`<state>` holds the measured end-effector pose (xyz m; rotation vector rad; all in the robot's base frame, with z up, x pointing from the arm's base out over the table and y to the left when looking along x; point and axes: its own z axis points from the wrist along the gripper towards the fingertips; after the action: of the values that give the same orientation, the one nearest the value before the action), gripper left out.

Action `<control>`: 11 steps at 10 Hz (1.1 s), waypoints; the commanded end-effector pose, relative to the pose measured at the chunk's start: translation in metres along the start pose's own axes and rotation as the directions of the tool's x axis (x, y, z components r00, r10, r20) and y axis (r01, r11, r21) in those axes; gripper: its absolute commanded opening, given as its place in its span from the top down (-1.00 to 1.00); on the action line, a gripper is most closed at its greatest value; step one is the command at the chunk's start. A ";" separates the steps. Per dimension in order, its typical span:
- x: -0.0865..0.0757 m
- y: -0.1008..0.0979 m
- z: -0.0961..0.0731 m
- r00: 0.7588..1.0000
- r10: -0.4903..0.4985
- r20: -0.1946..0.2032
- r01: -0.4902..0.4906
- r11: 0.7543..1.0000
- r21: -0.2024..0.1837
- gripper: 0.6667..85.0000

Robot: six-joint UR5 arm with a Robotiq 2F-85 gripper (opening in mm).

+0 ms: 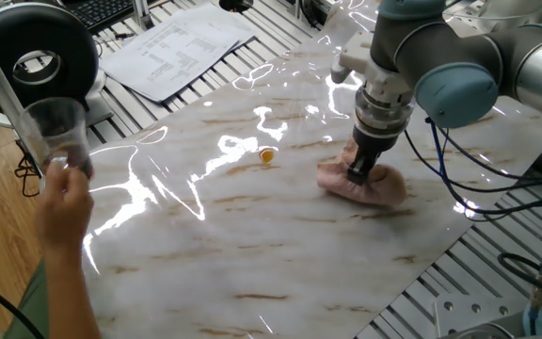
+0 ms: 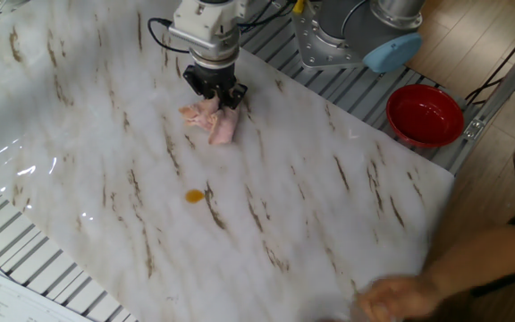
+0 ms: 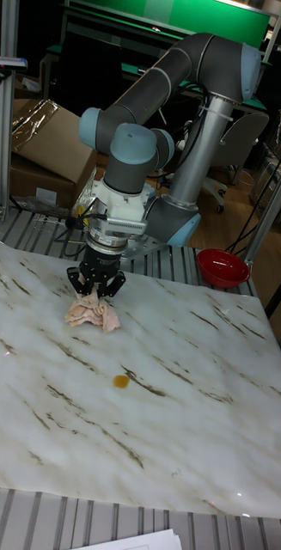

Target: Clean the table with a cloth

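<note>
The pale-pink cloth lies bunched on the white marble-patterned table. My gripper points straight down, shut on the top of the cloth and pressing it to the sheet. A small orange spot sits on the table a short way from the cloth, toward the middle of the sheet.
A person's hand holds a clear cup at the table's left edge; it blurs in the other fixed view. Printed paper sheets lie on the ribbed frame. A red bowl stands beside the arm's base.
</note>
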<state>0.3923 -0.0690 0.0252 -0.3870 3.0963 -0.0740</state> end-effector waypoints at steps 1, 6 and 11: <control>-0.011 0.005 -0.002 0.998 0.057 0.041 -0.056 0.998 -0.027 0.99; -0.025 0.000 0.009 0.998 0.044 0.042 -0.043 0.999 -0.016 0.99; -0.093 0.004 0.004 0.999 0.000 -0.041 0.000 1.000 0.009 0.99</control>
<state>0.4481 -0.0576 0.0183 -0.3738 3.1039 -0.0816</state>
